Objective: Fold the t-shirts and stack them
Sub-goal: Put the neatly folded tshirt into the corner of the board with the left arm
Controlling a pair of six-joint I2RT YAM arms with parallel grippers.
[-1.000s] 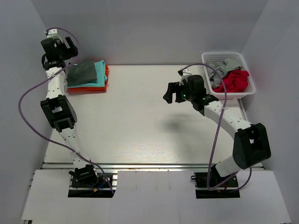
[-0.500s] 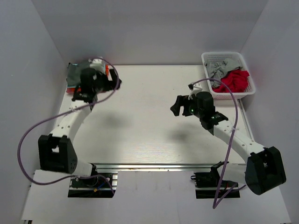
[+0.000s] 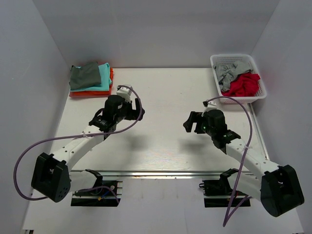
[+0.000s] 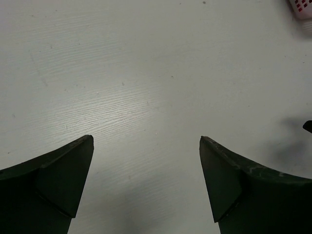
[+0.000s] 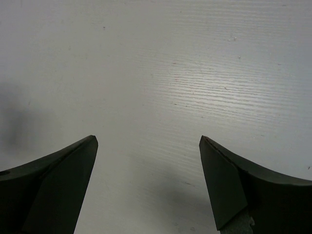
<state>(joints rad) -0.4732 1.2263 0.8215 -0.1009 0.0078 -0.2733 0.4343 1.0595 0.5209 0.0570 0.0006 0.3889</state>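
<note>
A folded stack of t-shirts sits at the table's back left corner: a dark grey t-shirt on top, a teal one under it and an orange one at the bottom. A red t-shirt and a light grey t-shirt lie crumpled in the white basket. My left gripper hangs open over bare table, left of centre. My right gripper is open too, right of centre. Neither holds anything.
The basket stands at the back right corner; its corner shows in the left wrist view. White walls enclose the table on three sides. The two grippers face each other across the middle of the white table.
My left arm has swung away from the stack at the back left and come down toward the table's middle. My right arm has drawn back toward the near edge. Both grippers stayed open.
</note>
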